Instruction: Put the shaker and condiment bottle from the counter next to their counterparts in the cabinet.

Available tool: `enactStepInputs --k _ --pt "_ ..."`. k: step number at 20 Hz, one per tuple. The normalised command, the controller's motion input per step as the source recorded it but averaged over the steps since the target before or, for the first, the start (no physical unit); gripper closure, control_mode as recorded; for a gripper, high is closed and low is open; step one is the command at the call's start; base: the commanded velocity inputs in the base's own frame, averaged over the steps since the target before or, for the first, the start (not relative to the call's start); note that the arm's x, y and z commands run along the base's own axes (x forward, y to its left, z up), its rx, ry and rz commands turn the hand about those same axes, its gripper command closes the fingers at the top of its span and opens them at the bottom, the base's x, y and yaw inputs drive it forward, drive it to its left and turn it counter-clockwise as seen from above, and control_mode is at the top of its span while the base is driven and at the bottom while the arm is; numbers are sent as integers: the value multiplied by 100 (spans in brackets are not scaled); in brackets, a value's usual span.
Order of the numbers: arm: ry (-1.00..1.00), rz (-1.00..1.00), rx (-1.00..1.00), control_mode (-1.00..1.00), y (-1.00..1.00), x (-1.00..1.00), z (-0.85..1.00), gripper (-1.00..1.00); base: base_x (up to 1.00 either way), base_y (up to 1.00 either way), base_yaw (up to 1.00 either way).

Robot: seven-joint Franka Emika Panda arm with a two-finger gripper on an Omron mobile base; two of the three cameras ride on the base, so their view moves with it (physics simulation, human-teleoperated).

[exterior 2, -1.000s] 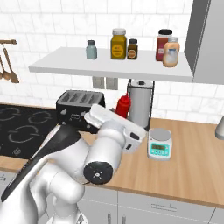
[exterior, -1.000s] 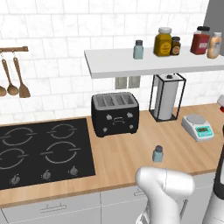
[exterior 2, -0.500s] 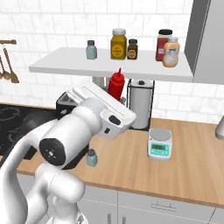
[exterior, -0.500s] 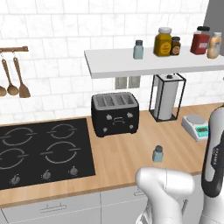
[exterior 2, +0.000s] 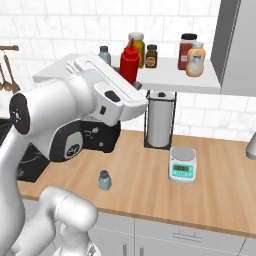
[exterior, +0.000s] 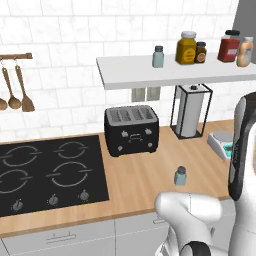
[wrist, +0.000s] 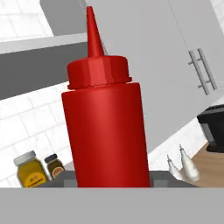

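End effector (exterior 2: 131,82) apparently clamped on condiment bottle (exterior 2: 129,61), nozzle filling hand view, shaker (exterior: 180,175) on counter (exterior: 135,185) from base views

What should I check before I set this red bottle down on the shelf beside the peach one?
1. Grip: gripper shut on the condiment bottle, hand view shows it upright: ok.
2. Height: bottle base against the white shelf edge: cannot tell.
3. Target: peach bottle stands at the shelf's right end, beside the red-filled jar: ok.
4. Landing spot: bare shelf in front of the dark small jar: ok.
5. Path: yellow jar right behind the bottle, clearance: cannot tell.
6. Remaining: shaker on the counter: not ok.
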Motion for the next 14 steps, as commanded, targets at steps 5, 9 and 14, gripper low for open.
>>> enactStepInputs --k 5,9,14 --pt "5 -2 -19 -100 46 0 -1 100 0 0 0" --pt "7 -9 -5 -100 -1 24 0 100 0 0 0" --pt "25 -9 -1 -100 0 54 -1 100 0 0 0"
